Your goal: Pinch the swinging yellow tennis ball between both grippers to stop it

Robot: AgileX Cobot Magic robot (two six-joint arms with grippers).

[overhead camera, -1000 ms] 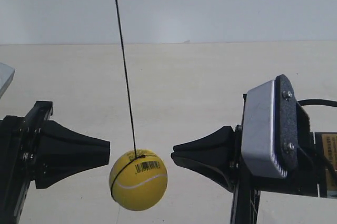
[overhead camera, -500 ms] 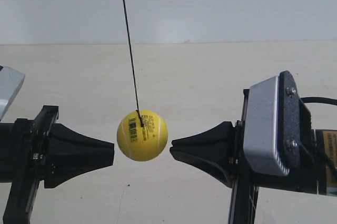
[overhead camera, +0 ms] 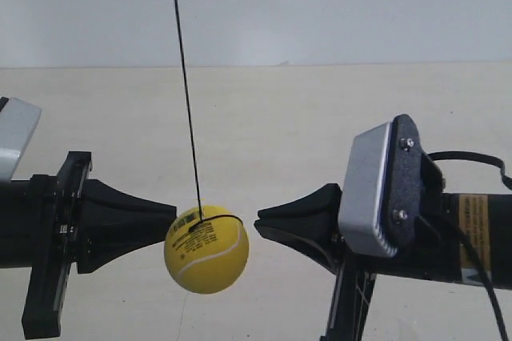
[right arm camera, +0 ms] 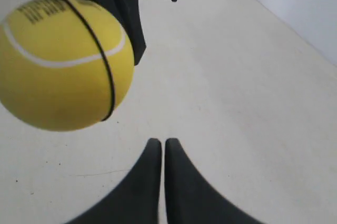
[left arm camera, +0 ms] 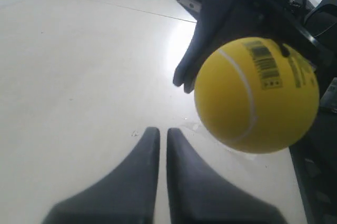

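Yellow tennis ball (overhead camera: 206, 249) hangs on its thin black string (overhead camera: 186, 93) between my two grippers, above the pale tabletop (overhead camera: 280, 133). In the exterior view its edge overlaps the wedge tip of the gripper at the exterior view's left (overhead camera: 172, 213); I cannot tell whether they touch. A clear gap separates it from the tip of the gripper at the exterior view's right (overhead camera: 260, 225), which carries a grey-silver plate (overhead camera: 364, 189) with screws. The two wedges point at each other at about the ball's height.

On the left wrist view, the left gripper (left arm camera: 159, 129) has its jaws pressed together with only a thin slit between them and nothing in it. The yellow tennis ball sits off to one side of those jaws, barcode label and white seam facing the camera, hiding part of the opposite gripper.

On the right wrist view, the right gripper (right arm camera: 159, 140) is likewise closed on nothing. The ball floats aside of its tips, the string wrapped round it.
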